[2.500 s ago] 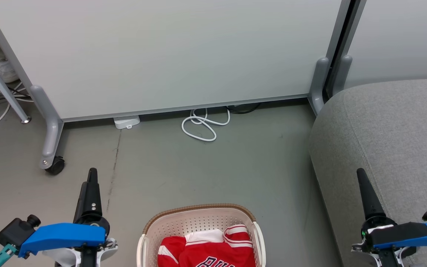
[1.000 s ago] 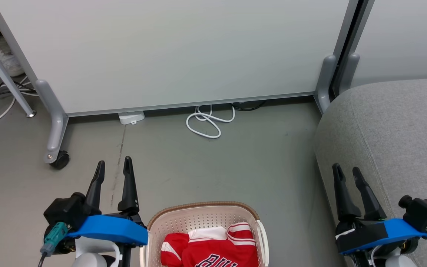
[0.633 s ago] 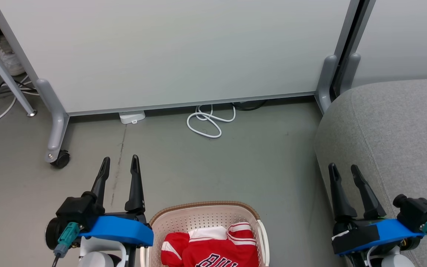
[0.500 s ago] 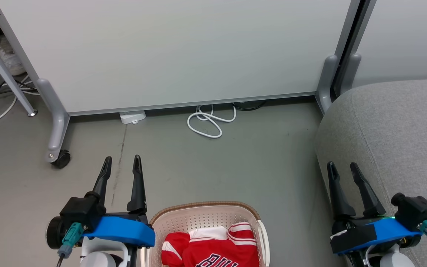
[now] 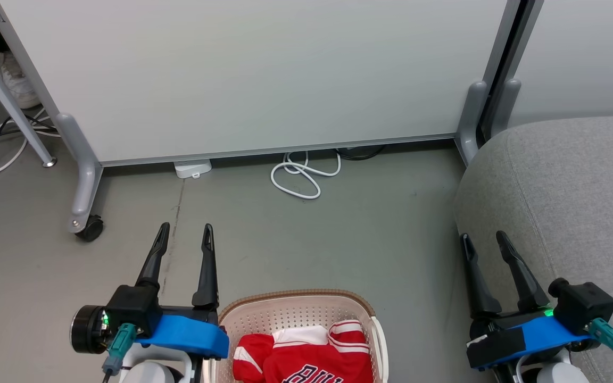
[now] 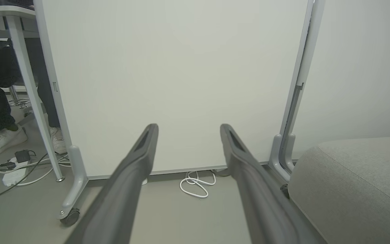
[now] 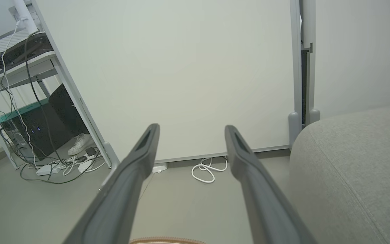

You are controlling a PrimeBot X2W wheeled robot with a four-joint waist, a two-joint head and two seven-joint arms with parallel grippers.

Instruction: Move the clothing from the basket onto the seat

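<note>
On the floor (image 5: 312,239) at the robot's left, the left gripper (image 5: 185,229) hangs with its fingers (image 5: 207,266) spread wide and nothing between them, aimed forward at the white partition (image 5: 264,74) rather than down. Its blue wrist housing sits just beside the left rim of the basket (image 5: 296,293). Inside that basket the clothing (image 5: 301,359) lies bunched low, a red heap with striped trim. It seems to stretch crosswise from one basket wall toward the other, though the bottom edge of the head view cuts it off. So the jersey lies behind and below both sets of fingertips, closer to the robot's body than to where they point. I'd judge that either arm must draw back and tip downward before it can reach in. Further right, the right gripper (image 5: 482,235) is likewise splayed and empty, its fingers (image 5: 516,271) hovering by the near edge of the grey seat (image 5: 572,181), well apart from the basket. The left arm looks the nearer to the clothing, and the right the nearer to where it must land.
</note>
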